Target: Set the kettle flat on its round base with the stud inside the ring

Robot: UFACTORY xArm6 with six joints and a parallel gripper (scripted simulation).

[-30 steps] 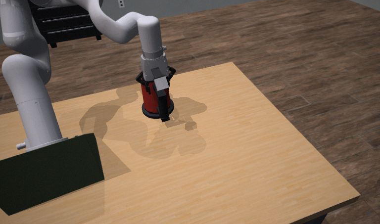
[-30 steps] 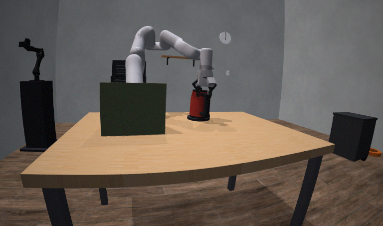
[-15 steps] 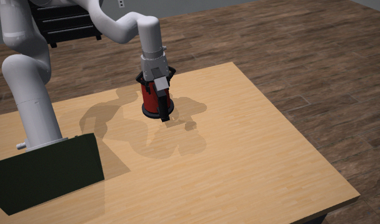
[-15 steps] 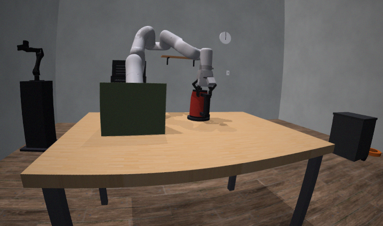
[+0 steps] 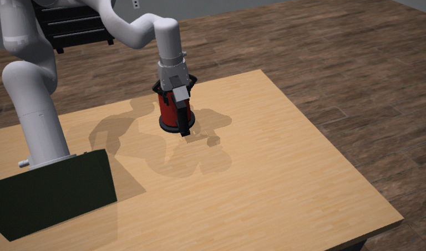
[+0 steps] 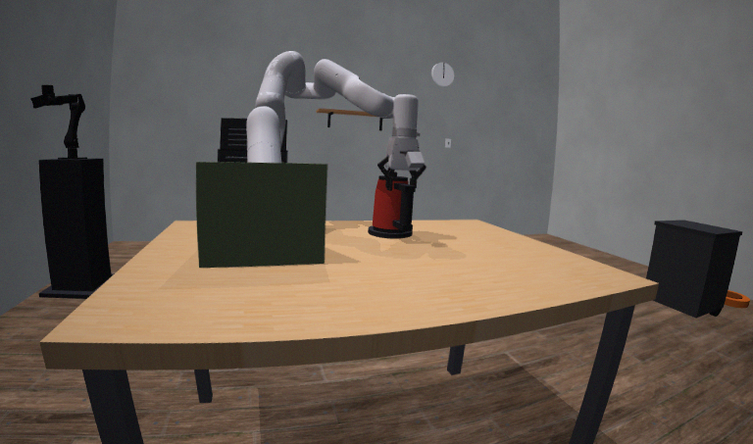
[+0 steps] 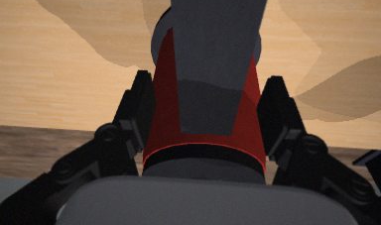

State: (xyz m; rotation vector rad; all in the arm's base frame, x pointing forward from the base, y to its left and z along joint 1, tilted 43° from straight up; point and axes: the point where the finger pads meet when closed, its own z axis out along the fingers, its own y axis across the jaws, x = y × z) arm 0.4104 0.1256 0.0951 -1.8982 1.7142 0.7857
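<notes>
The red kettle (image 5: 168,111) (image 6: 385,206) (image 7: 166,103) stands upright on its dark round base (image 5: 167,128) (image 6: 382,232) (image 7: 155,41) on the wooden table (image 5: 282,173) (image 6: 388,295). Its black handle bar (image 5: 183,119) (image 6: 407,203) (image 7: 213,47) faces the front of the table. My gripper (image 5: 176,95) (image 6: 400,180) (image 7: 206,89) is open and sits just above the kettle's top. Its two fingers stand apart on either side of the handle's upper end, with a gap on each side. Nothing is held. The stud of the base is hidden under the kettle.
A dark green box (image 5: 56,185) (image 6: 261,212) stands on the table at the arm's foot, left of the kettle. A black box (image 6: 693,265) stands on the floor to the right of the table. A black cabinet (image 5: 72,25) stands on the floor behind.
</notes>
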